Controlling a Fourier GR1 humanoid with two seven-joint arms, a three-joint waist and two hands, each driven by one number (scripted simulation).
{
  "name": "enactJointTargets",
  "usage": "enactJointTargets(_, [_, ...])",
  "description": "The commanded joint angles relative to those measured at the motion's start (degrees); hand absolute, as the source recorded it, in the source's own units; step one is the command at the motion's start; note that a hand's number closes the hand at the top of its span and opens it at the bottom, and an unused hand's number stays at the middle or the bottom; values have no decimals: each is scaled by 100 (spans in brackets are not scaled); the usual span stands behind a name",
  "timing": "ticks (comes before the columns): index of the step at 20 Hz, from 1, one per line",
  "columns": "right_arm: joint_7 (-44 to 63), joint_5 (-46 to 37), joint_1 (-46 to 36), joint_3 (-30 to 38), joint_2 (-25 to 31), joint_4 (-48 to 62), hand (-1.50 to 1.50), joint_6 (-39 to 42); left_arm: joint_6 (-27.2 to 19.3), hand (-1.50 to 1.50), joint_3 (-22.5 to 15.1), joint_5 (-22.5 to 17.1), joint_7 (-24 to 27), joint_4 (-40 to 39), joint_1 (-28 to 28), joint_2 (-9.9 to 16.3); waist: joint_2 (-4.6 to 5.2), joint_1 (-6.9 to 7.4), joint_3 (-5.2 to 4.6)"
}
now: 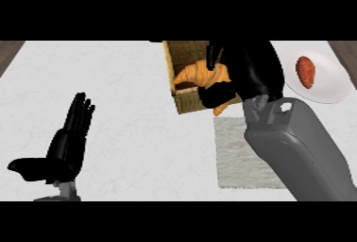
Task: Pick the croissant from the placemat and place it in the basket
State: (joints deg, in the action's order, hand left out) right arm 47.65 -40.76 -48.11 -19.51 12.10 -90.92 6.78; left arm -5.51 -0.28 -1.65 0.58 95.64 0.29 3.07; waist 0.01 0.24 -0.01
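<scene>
Croissant [199,73] within right hand's [244,66] curled fingers [215,93], over basket [182,101]

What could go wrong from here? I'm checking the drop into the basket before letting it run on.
The croissant lies across the basket's near wall while the right hand is curled round it; one tip pokes out below the rim, so on release it might tip out onto the placemat. The hand also crowds the plate and could nudge it when withdrawing.
</scene>
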Motion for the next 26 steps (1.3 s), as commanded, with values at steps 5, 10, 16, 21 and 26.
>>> enactJointTargets(5, [-952, -285, 336, 453, -279, 716, 150, -301, -114, 0, -86, 129, -464, 340, -73, -26, 1, 11, 1])
enactJointTargets(10, [-1342, -523, 833, 550, -408, 843, 150, -661, -35, 0, -55, 100, -46, -56, -97, -104, 1, -4, 1])
enactJointTargets(16, [-1057, -737, 754, 915, -601, 913, 150, -787, 69, 0, 74, -64, -296, 261, -62, 7, -3, 7, 1])
enactJointTargets(21, [-1772, -386, 416, 1369, -205, 1734, -150, -226, 116, 0, 142, -37, -255, 71, -200, 66, 5, 12, 0])
enactJointTargets(26, [-2468, -415, 815, 1450, -492, 1760, -150, -963, 42, 0, 46, 74, -242, 64, -233, -29, 5, 6, 2])
